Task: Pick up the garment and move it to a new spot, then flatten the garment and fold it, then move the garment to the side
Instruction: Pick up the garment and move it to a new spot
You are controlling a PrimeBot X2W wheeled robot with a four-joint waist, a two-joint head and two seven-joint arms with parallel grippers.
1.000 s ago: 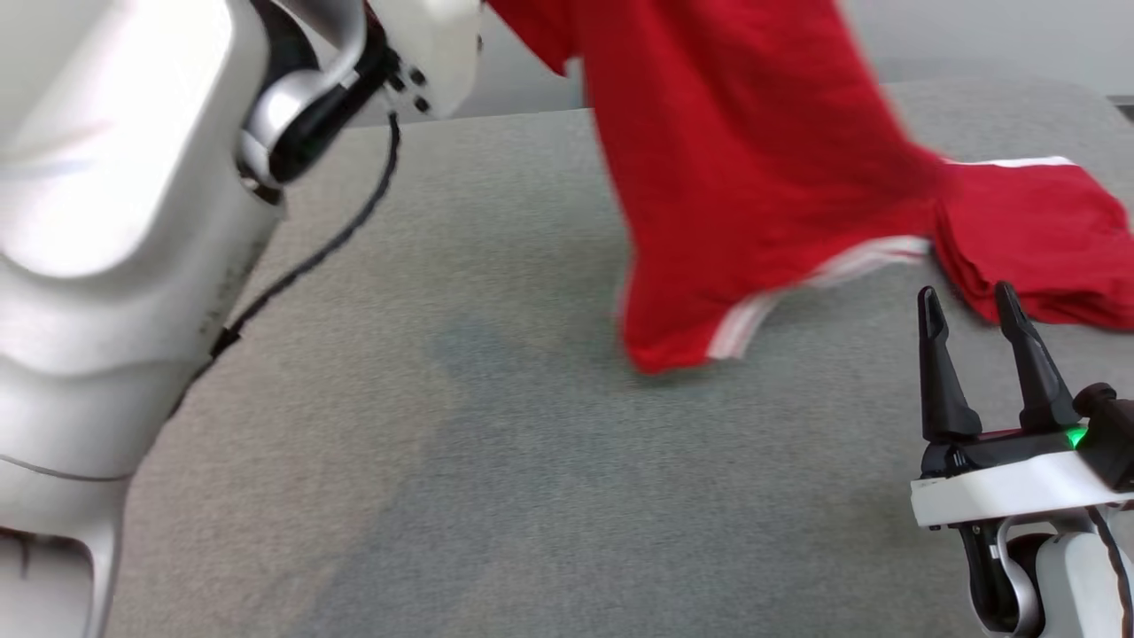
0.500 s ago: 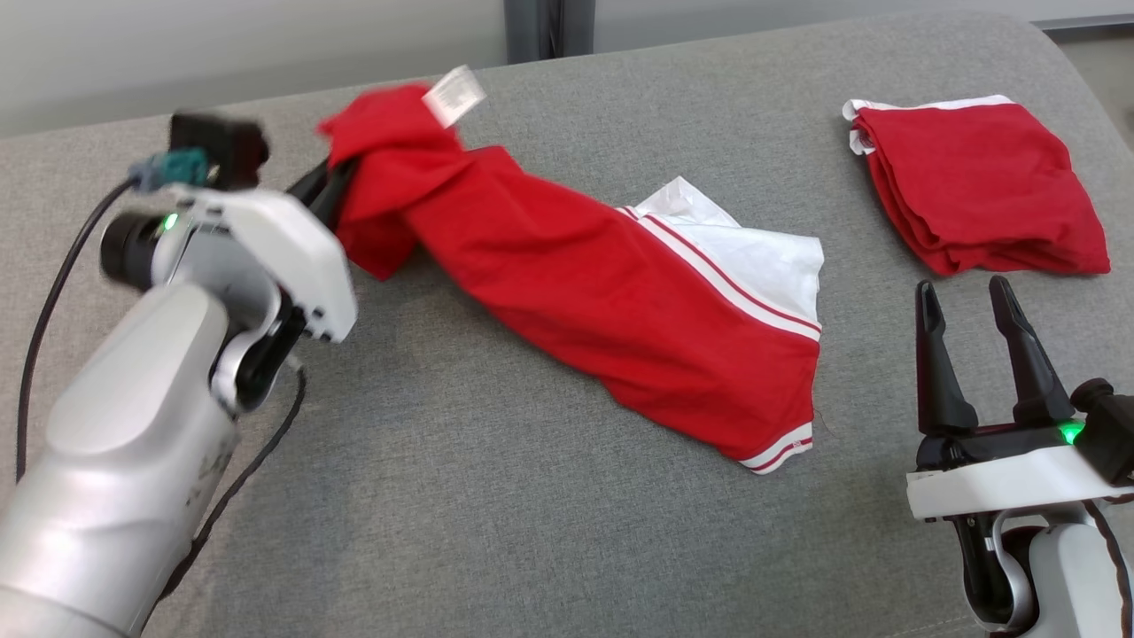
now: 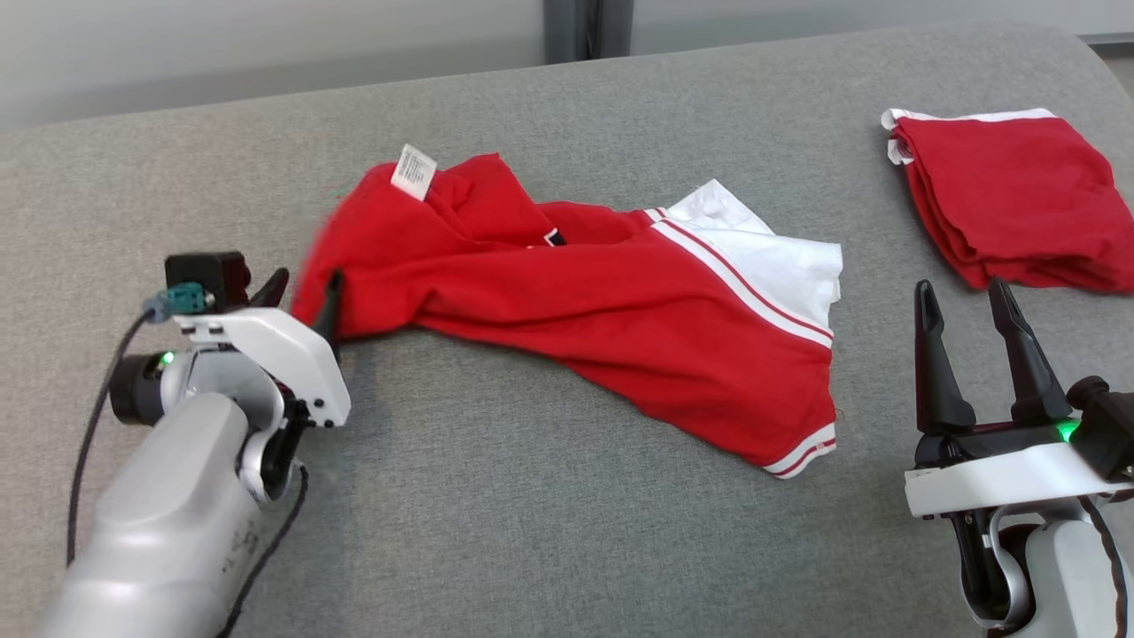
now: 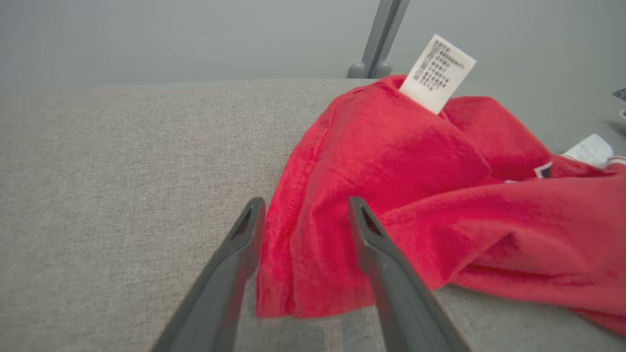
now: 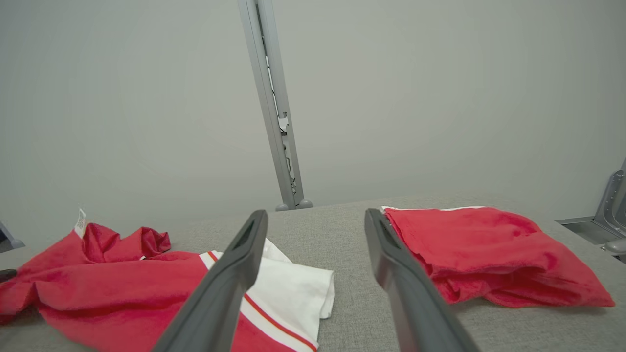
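The garment [image 3: 620,328], red with white panel and stripes, lies crumpled across the middle of the grey padded table [image 3: 496,532], a white label [image 3: 414,171] sticking up at its left end. My left gripper [image 3: 306,283] is at that left end, low over the table. In the left wrist view its jaws [image 4: 305,210] stand open with a fold of the garment [image 4: 391,161] lying slack between them. My right gripper [image 3: 961,288] stands open and empty at the lower right, just right of the garment's hem, and in its wrist view [image 5: 317,215] nothing is between its fingers.
A second red garment [image 3: 1010,199], folded, lies at the table's far right corner, also in the right wrist view [image 5: 489,254]. A grey upright post [image 3: 585,27] stands behind the table's back edge. Bare table surface runs along the front and the left.
The garment hung in the air from my left gripper; it now lies on the table, and the left jaws have opened. The head camera shifted. The right gripper stayed put.
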